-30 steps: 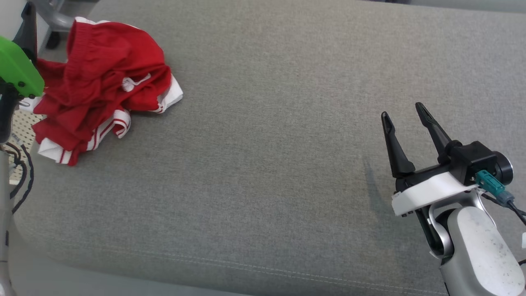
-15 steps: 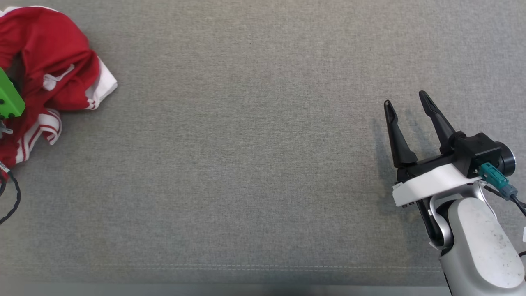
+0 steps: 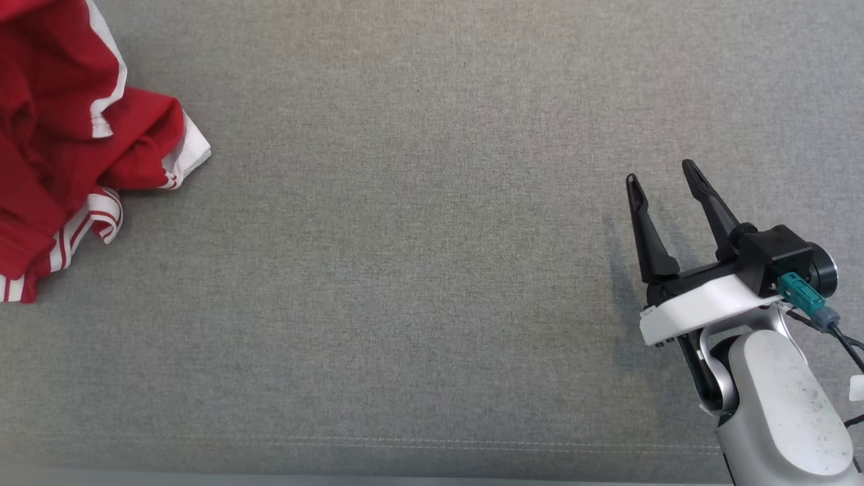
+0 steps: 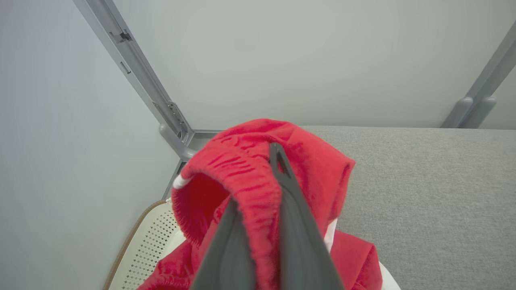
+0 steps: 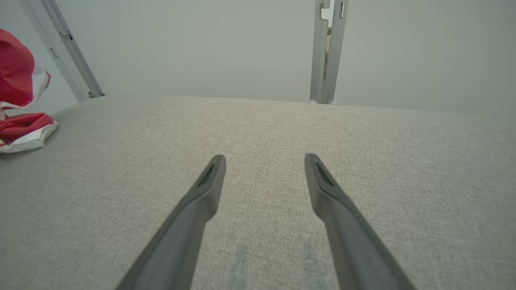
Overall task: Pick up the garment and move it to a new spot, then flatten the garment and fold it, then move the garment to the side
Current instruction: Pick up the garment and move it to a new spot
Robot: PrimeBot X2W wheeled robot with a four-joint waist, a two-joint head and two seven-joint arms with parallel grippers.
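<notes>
Red garment [image 3: 61,121] with white trim and stripes bunched at the far left edge of the head view, on the grey fabric-covered worktop [image 3: 418,270]. White hem corner poking out toward the middle, striped cuff folded just below it.

Left claw [image 4: 254,175] closed on the garment — ribbed elastic band pinched between the two dark fingers [image 4: 298,225] and draped over the nearer one, hiding that tip. Cloth hanging in a hood-like loop above the grip, more red folds and a strip of white below. Cream perforated surface [image 4: 149,241] beside and under the hanging cloth in the left wrist view, past the worktop's edge. Grey metal posts [image 4: 133,68] slanting up against the pale wall [image 4: 282,60] behind.

Right claw [image 3: 660,172] at the lower right of the head view, well apart from the garment, spread wide with nothing between its fingers. Tips pointing away from the robot, low over bare worktop, a faint shadow to their left. Pale forearm [image 3: 783,405] below, teal connector [image 3: 800,297] on its side.

From the right wrist view — upper part of the garment held up off the worktop at the far left, lower folds and white hem resting on the fabric.
</notes>
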